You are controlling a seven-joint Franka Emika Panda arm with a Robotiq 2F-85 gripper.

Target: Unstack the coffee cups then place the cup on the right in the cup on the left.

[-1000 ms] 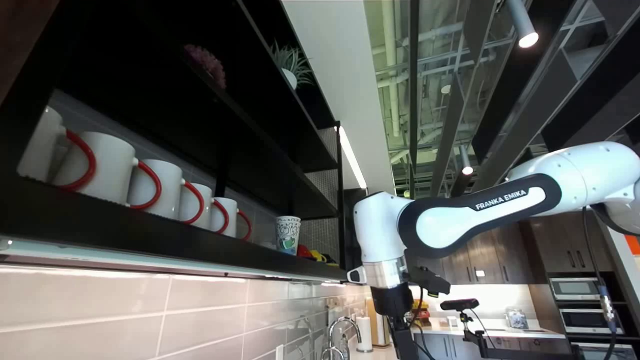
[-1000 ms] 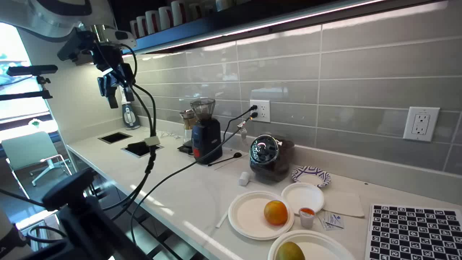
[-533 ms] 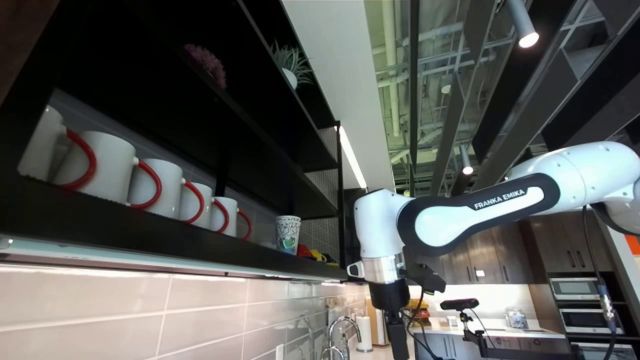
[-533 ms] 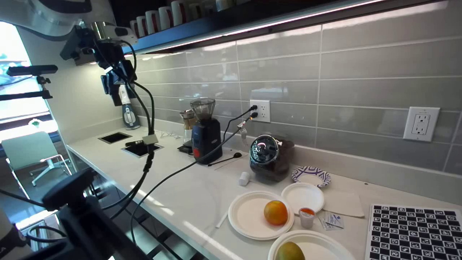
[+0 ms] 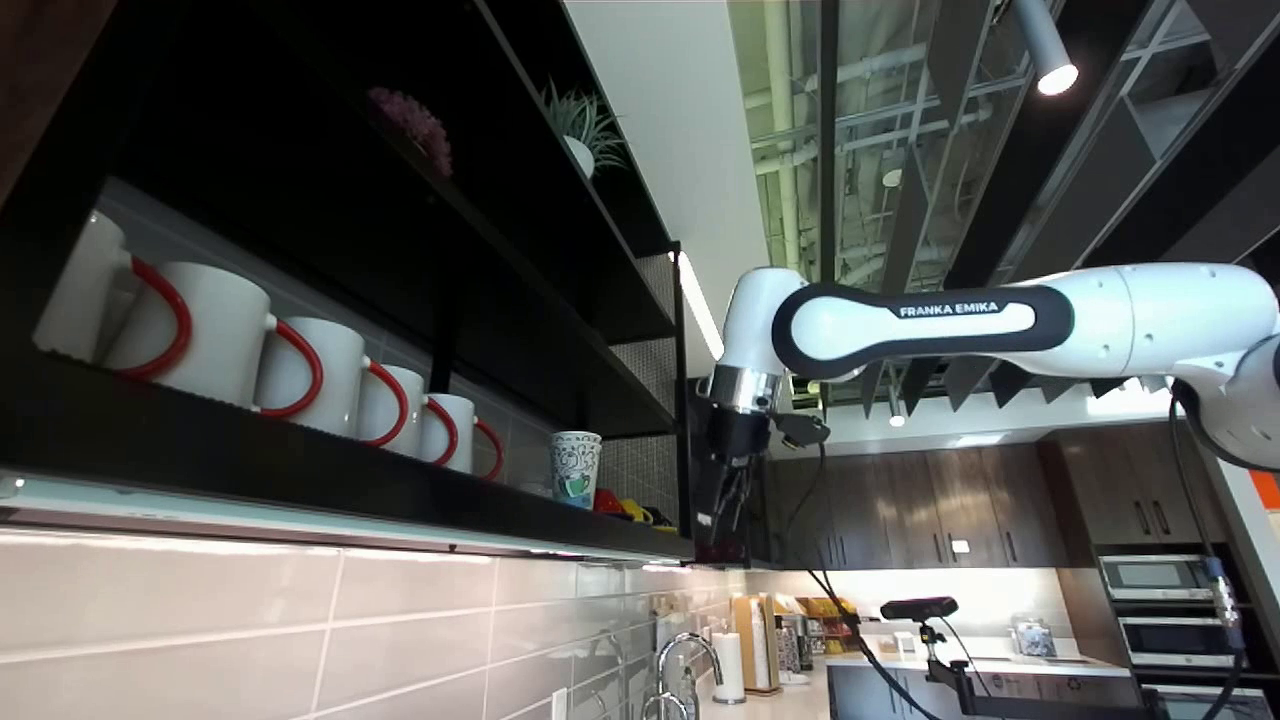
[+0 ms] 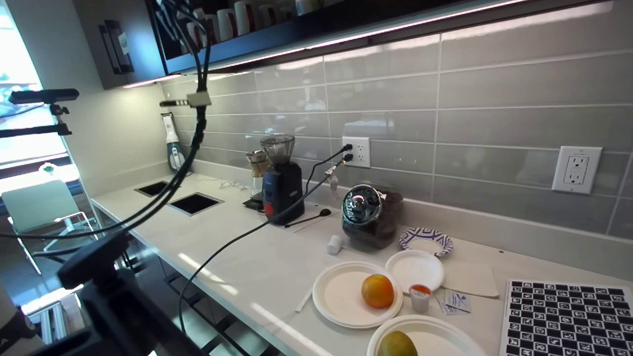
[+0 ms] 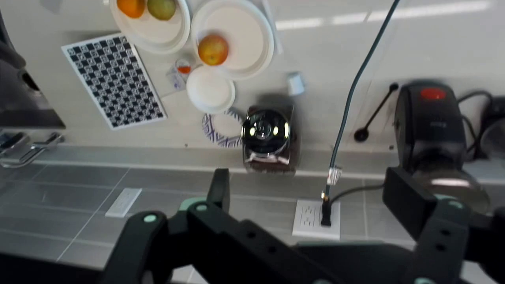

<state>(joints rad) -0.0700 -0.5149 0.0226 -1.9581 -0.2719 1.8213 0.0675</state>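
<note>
By the look of it, you have the whole task ahead of you. The coffee cups (image 5: pixel 576 470) stand upright on the black shelf surface (image 5: pixel 320 475), past the far right end of the row of white mugs (image 5: pixel 340 372) in an exterior view; one patterned side shows, and what looks like a doubled rim suggests a second cup nested with it. Your pincer (image 7: pixel 307 193) is released, its jaws spread wide with nothing between them, and it hangs to the right of the cups, apart from them. A finished job would look nested too, but I judge that unstacking has not begun. You have left to separate them, set them side by side, then lower the right one into the left.
</note>
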